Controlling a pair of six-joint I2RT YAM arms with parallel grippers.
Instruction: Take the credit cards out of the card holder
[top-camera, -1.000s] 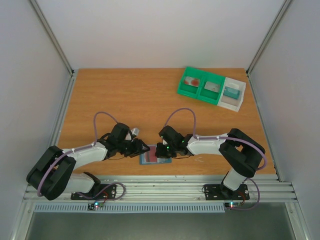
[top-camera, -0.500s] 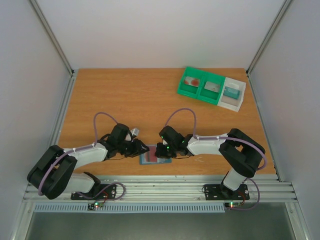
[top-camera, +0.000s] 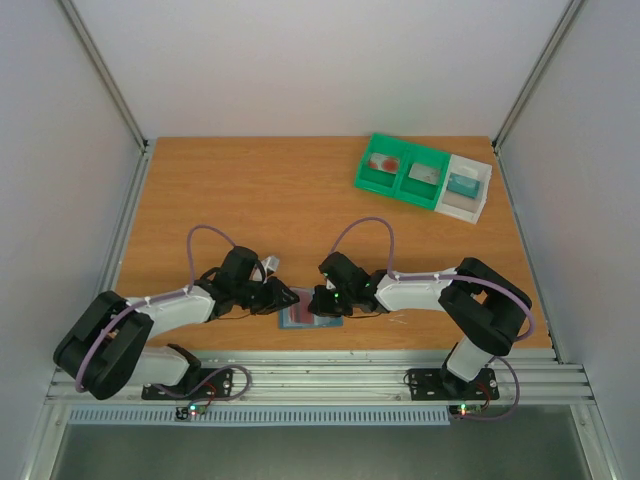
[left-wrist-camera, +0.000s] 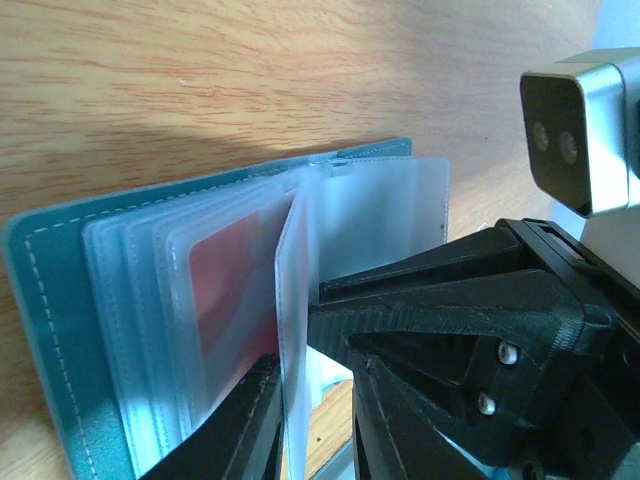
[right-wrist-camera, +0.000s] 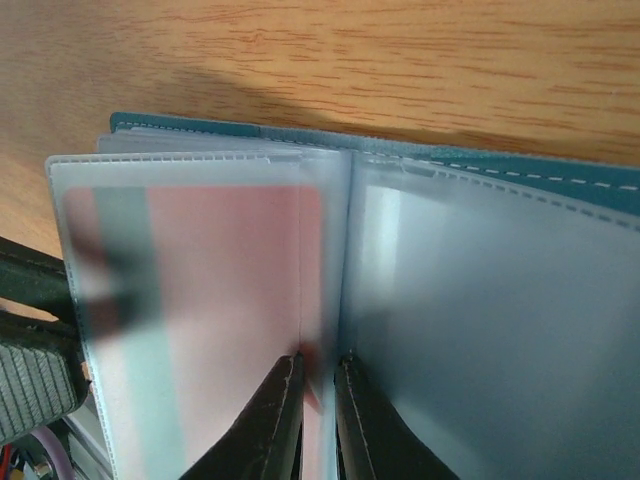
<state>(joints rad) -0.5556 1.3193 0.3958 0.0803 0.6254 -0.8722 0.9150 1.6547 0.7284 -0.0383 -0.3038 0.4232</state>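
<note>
The left gripper (top-camera: 290, 298) has been edging toward the holder (top-camera: 298, 319) and narrowing; its jaws are standing slightly apart around one clear sleeve of it, near the table's (top-camera: 250, 200) front edge. The teal, white-stitched holder is lying open, showing a red card (right-wrist-camera: 230, 300) in a frosted sleeve, which the right gripper (top-camera: 320, 304) is straddling, grip unclear. Bare wood is stretching behind it.

Wooden table (top-camera: 290, 200), open card holder (top-camera: 299, 315) near its front edge, green tray (top-camera: 404, 172) and white tray (top-camera: 462, 208) touching far right.
</note>
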